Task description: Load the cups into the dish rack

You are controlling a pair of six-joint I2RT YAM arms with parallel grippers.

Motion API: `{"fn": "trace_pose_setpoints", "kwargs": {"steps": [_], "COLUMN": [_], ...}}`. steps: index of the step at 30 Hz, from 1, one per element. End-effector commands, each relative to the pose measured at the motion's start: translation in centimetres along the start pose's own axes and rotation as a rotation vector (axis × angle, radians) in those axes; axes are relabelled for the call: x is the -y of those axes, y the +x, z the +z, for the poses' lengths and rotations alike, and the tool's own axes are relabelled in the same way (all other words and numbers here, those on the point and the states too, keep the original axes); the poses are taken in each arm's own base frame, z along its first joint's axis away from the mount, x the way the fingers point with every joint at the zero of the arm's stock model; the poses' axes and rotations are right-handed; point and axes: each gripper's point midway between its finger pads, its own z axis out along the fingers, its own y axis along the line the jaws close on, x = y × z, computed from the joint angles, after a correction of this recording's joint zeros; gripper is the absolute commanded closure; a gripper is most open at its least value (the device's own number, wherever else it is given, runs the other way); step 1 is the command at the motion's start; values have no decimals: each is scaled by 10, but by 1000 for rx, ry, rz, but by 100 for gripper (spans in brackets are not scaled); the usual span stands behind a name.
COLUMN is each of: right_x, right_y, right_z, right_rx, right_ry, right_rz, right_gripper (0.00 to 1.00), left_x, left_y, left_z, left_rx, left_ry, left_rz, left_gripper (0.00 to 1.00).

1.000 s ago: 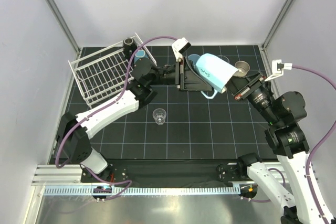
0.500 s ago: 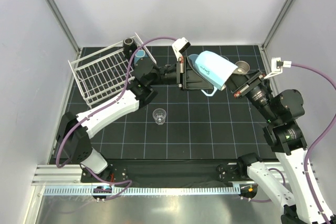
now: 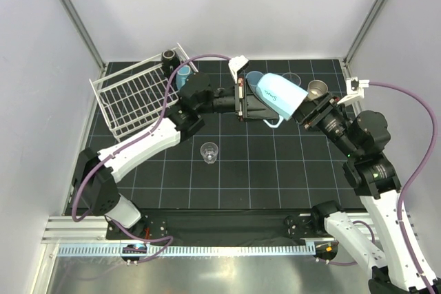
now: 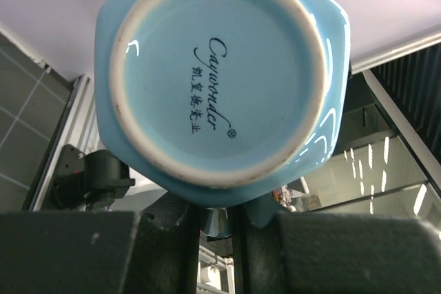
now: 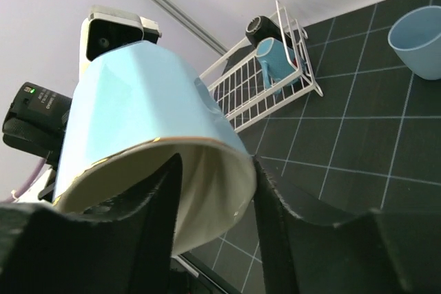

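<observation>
A light blue mug point(image 3: 279, 94) with a cream inside hangs tilted in the air over the back middle of the mat. My left gripper point(image 3: 260, 109) is shut on its handle; in the left wrist view the mug's base point(image 4: 220, 74) fills the frame above the left gripper point(image 4: 220, 239). My right gripper point(image 3: 307, 109) is at the mug's mouth. It stands open, one finger inside the mug point(image 5: 138, 115) and one outside the rim, right gripper point(image 5: 215, 170). The dish rack point(image 3: 103, 101) at back left holds a black mug point(image 3: 169, 55) and a light blue mug point(image 3: 182, 74).
A clear glass point(image 3: 209, 151) stands on the mat in front of the left arm. A brown metallic cup point(image 3: 318, 89), a second clear glass point(image 3: 293, 77) and a light blue tumbler point(image 5: 419, 39) stand at the back. The dish rack point(image 5: 242, 105) sits tilted.
My left gripper has shut on the mug's handle. My right gripper's jaws have parted from the rim. The mug has shifted slightly downward.
</observation>
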Motion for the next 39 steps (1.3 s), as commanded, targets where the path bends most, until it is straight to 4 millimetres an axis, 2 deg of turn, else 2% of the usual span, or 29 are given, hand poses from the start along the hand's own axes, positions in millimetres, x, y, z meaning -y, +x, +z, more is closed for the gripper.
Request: {"fn": "trace_pose_setpoints", "kwargs": {"steps": [1,4,6,9,11,12,13,14,16,18,19,23,26,29,31,32,35,38,39], "right_x": [-6,-1,5,17,23,28,31,33,38,43,45,48,51,52,50,51,51,51,49], "right_y": [-12,-8,-5,4,9,14,17,19,24,29,30,28,26,23,21,18,11,-4,-7], "right_z": [-8,-10,-12,-17,-19,-21,-22,-24,-26,-28,-28,-28,-28,-31,-36,-37,-41,-49,-52], "right_rx": [30,9,1,-35,-52,-72,-82,-92,-115,-134,-136,-142,-147,-159,-171,-172,-187,-173,-175], "right_ry": [12,34,58,104,121,139,146,153,171,188,195,215,247,274,288,300,336,388,401], "right_rz": [-69,-87,-97,-115,-135,-136,-142,-152,-154,-157,-158,-170,-178,-185,-201,-209,-254,-309,-319], "right_gripper": [47,39,37,36,36,36,36,36,36,36,36,36,36,36,36,36,36,36,36], "left_x": [52,45,47,34,6,1,-18,-26,-38,-58,-69,-93,-112,-135,-148,-160,-178,-201,-216], "left_y": [-21,-28,-33,-54,-57,-73,-69,-74,-97,-102,-115,-137,-159,-172,-178,-183,-196,-211,-213], "left_z": [-19,-27,-34,-50,-63,-73,-84,-92,-116,-144,-167,-213,-263,-299,-313,-329,-355,-381,-388], "left_rx": [81,89,104,166,170,226,206,223,300,304,343,395,462,503,524,548,596,606,603], "left_ry": [71,19,7,-82,-231,-299,-396,-455,-609,-755,-873,-1063,-1242,-1396,-1451,-1516,-1577,-1653,-1687], "left_rz": [167,181,196,202,195,215,214,221,259,279,301,323,331,294,265,248,210,158,132], "left_gripper": [100,100,100,100,100,100,100,100,100,100,100,100,100,100,100,100,100,100,100]}}
